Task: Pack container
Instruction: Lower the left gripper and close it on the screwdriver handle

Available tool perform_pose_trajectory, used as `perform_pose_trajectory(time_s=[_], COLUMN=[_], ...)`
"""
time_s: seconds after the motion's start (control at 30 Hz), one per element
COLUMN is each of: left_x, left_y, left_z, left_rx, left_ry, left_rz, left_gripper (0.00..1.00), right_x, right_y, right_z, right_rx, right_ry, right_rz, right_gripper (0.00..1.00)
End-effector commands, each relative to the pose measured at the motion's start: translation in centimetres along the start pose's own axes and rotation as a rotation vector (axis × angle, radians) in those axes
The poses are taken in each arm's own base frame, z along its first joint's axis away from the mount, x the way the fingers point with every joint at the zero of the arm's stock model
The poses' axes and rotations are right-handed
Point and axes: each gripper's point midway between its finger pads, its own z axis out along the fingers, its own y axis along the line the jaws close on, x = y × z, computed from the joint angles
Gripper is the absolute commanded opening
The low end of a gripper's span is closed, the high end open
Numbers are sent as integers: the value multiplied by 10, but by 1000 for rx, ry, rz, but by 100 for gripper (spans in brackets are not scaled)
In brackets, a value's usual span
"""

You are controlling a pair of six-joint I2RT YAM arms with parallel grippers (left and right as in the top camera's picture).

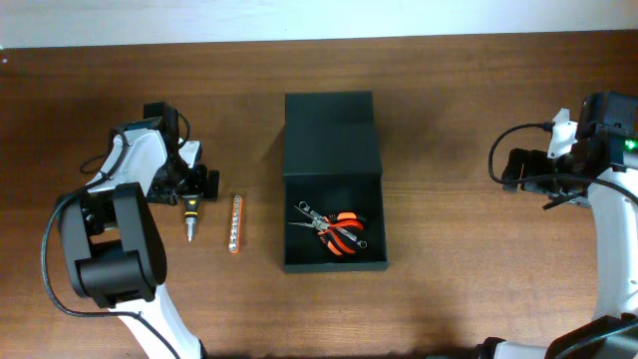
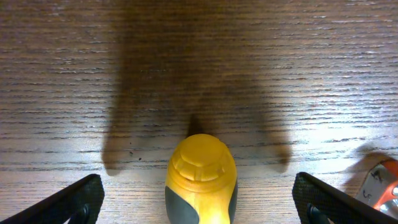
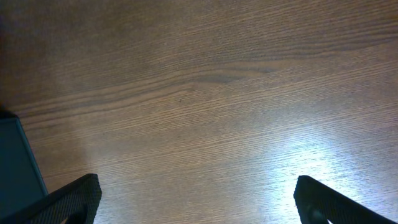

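The dark green-black container [image 1: 296, 261] stands open at the table's middle, its flap lid [image 1: 330, 134] folded back. Orange-handled pliers [image 1: 339, 232] and a small silver tool [image 1: 306, 216] lie inside. A yellow and grey screwdriver [image 1: 189, 214] lies left of the container; its handle [image 2: 201, 177] sits between my left gripper's [image 2: 199, 202] open fingers, which stand wide on either side without touching it. An orange bit holder [image 1: 234, 224] lies beside the screwdriver; its end shows in the left wrist view [image 2: 378, 186]. My right gripper [image 3: 198, 202] is open and empty over bare wood at the far right.
The wooden table top [image 1: 459, 150] stretches between the container and the right arm [image 1: 598, 150]. A corner of the container [image 3: 18, 155] shows at the left edge of the right wrist view. The table's far edge runs along the top of the overhead view.
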Motion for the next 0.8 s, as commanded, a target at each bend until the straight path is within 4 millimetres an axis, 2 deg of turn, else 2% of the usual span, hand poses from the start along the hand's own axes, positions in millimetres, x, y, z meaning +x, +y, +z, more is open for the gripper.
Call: perform_pose_trajectory(time_s=[0.0, 0.77], left_x=[5, 9], left_y=[1, 0], left_z=[6, 10], left_rx=[11, 13], left_ry=[17, 28], left_rz=[6, 6], left_gripper=[99, 99], right_x=[1, 1], right_y=[0, 0], right_z=[-1, -1], right_rx=[-7, -7], right_ry=[-2, -2], right_rz=[6, 6], right_gripper=[99, 99])
